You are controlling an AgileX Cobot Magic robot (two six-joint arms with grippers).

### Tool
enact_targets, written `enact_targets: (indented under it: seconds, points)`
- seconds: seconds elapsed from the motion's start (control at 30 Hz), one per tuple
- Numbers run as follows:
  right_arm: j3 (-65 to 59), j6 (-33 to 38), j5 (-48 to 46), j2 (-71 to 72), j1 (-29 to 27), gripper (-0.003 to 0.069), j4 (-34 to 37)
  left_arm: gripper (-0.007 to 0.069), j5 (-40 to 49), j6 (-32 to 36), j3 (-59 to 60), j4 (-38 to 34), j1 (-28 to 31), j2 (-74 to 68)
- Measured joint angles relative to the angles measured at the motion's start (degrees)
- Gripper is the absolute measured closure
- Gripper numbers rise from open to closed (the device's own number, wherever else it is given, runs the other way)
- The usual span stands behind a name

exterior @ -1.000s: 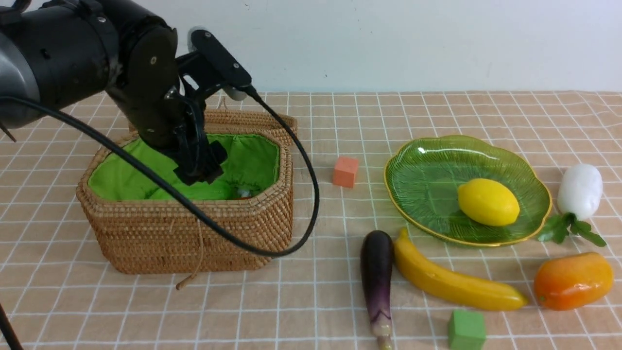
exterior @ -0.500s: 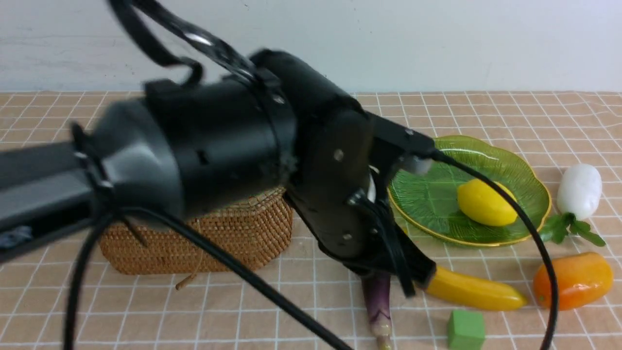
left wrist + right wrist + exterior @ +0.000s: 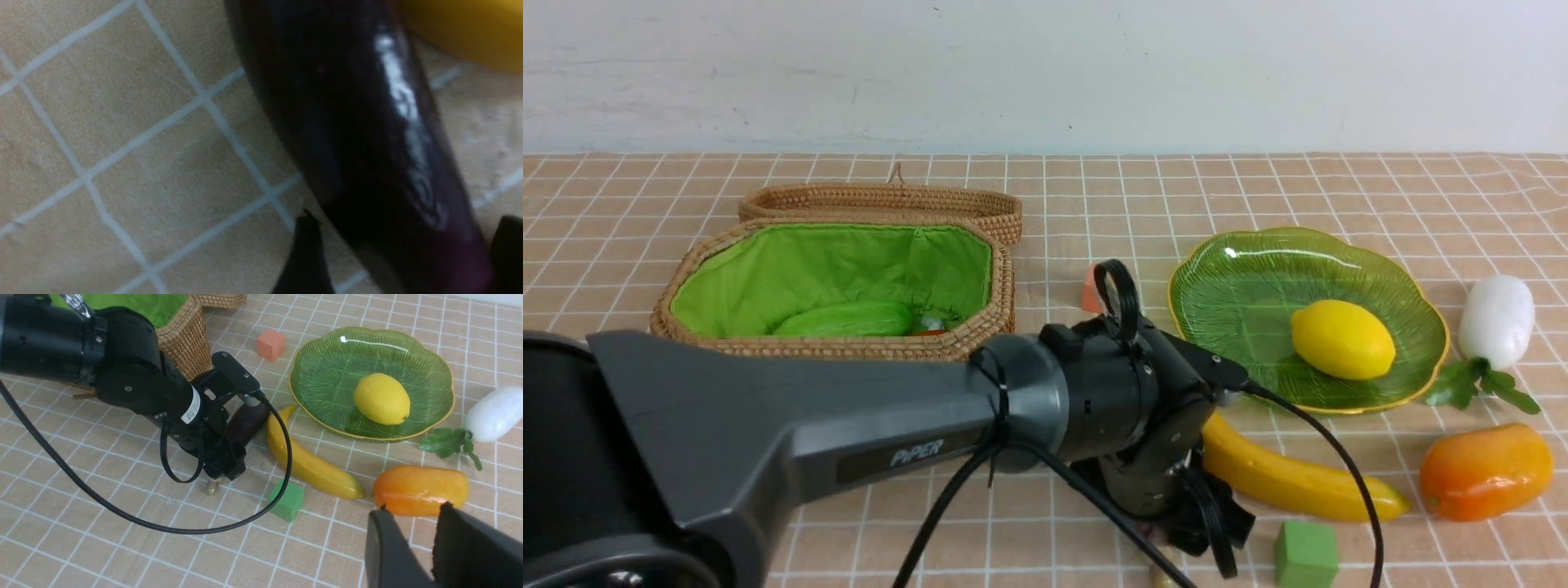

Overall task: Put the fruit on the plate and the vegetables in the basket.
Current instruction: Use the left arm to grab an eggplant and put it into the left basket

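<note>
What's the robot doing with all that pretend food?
It's sorting toy food. The left gripper is down over the dark purple eggplant on the checked cloth, fingers either side, not lifted yet. The light green gourd lies in the wicker basket, the yellow lemon on the green glass plate. The long yellow banana, orange mango and white radish wait on the cloth.

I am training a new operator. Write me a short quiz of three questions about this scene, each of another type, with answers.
1. True or false: the lemon lies on the plate.
2. The left gripper straddles which thing? A radish, B eggplant, C green cube.
3. Which two fruits lie on the cloth, not yet on the plate?
Key: 1 true; 2 B; 3 banana and mango.
</note>
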State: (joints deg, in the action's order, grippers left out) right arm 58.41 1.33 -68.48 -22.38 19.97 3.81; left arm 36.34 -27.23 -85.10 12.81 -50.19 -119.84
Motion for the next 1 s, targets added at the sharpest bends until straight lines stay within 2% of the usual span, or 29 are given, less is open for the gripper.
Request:
enact_targets:
  seconds: [0.07, 0.1, 0.13, 0.17, 0.3, 0.37, 0.53, 0.67, 0.73, 0.77, 0.83, 0.9, 0.93, 0.97, 1.0]
  points:
    - [0.0, 0.0, -0.1, 0.0, 0.0, 0.0466, 0.0, 0.0198, -0.2, -2.3, -0.1, 1.6, 0.0, -0.3]
    - [0.0, 0.0, -0.1, 0.0, 0.0, 0.0466, 0.0, 0.021, -0.2, -2.5, -0.2, 1.8, 0.0, -0.3]
    - [0.0, 0.0, -0.1, 0.0, 0.0, 0.0464, 0.2, 0.0321, -0.1, -4.1, -0.3, 2.8, 0.0, -0.4]
    - [0.0, 0.0, -0.2, 0.0, 0.0, 0.0463, 0.2, 0.0358, 0.4, -4.9, -0.4, 3.6, 0.0, -0.4]
    - [0.0, 0.0, -0.2, 0.0, 0.0, 0.0461, 0.2, 0.0344, 4.6, -6.3, -1.5, 5.2, 0.0, 0.2]
    - [0.0, 0.0, -0.1, 0.0, 0.0, 0.0459, 0.2, 0.0344, 9.8, -5.9, -4.2, 5.8, 0.0, 3.7]
    - [0.0, 0.0, 1.1, 0.0, 0.0, 0.0457, 0.2, 0.0344, 15.8, 2.2, -8.5, 10.2, 0.0, 13.6]
    - [0.0, 0.2, 1.7, 0.0, 0.0, 0.0456, 0.2, 0.0344, 22.8, 21.5, -9.0, 19.5, 1.9, 23.4]
    - [0.0, 0.2, 1.7, 0.0, 0.0, 0.0456, 0.2, 0.0344, 23.9, 27.2, -8.6, 20.3, 3.7, 25.1]
    - [0.0, 0.2, 1.7, 0.0, 0.0, 0.0456, 0.2, 0.0344, 24.9, 33.9, -7.8, 20.2, 6.7, 26.9]
    - [0.0, 0.2, 1.7, 0.0, 0.0, 0.0456, 0.2, 0.0344, 25.0, 41.9, -6.8, 19.0, 11.3, 28.0]
    - [0.0, 0.2, 1.8, 0.0, 0.0, 0.0456, 0.2, 0.0344, 24.6, 46.6, -5.9, 17.7, 14.3, 28.2]
    - [0.0, 0.2, 1.8, 0.0, 0.0, 0.0456, 0.2, 0.0344, 23.9, 53.5, -4.3, 15.2, 18.6, 27.9]
    - [0.0, 0.2, 1.8, 0.0, 0.0, 0.0456, 0.2, 0.0344, 23.7, 54.2, -4.1, 14.9, 19.0, 27.9]
    - [0.0, 0.2, 1.8, 0.0, 0.0, 0.0456, 0.2, 0.0344, 22.5, 60.4, -2.3, 11.9, 23.1, 26.7]
